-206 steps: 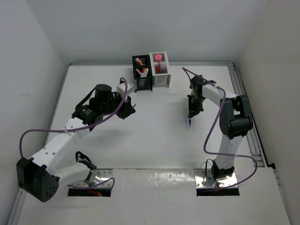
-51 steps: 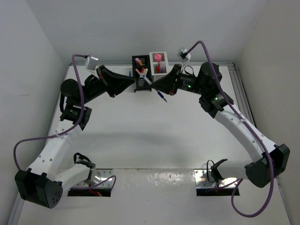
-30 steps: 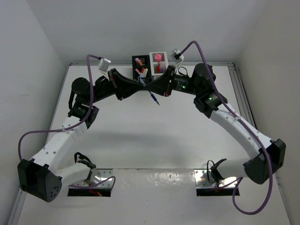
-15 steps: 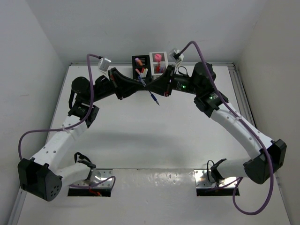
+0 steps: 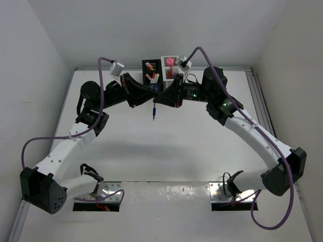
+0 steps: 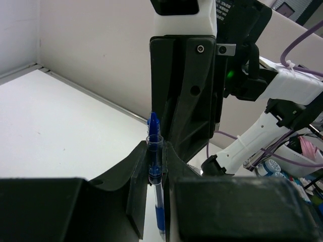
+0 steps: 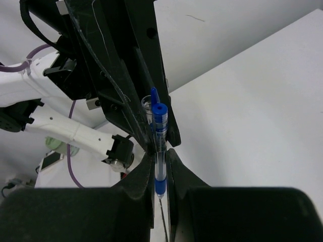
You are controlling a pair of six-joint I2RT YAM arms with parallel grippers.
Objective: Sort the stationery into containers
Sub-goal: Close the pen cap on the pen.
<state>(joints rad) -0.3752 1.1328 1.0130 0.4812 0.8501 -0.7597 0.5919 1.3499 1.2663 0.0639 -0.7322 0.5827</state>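
**Pen being clamped from two sides: a tug or a drop is being risked**

The blue pen (image 5: 154, 108) is being held upright in the air just in front of the black holder (image 5: 145, 75) and the white holder (image 5: 169, 57). Its tip is hanging above the table (image 5: 166, 146). The left gripper (image 6: 154, 151) is being shown closed on the barrel. The right gripper (image 7: 159, 154) is likewise being shown closed on a blue pen. A clear-capped end is being shown just behind it in the right wrist view, and whether that belongs to the same pen cannot be told.

If both pairs of fingers are being kept clamped while either arm is being drawn away, the pen is probably being twisted askew or yanked loose. If both are being opened together, it is being dropped onto the table, short of either holder. The two wrists are being held nose to nose, so a knock between them is also being risked.
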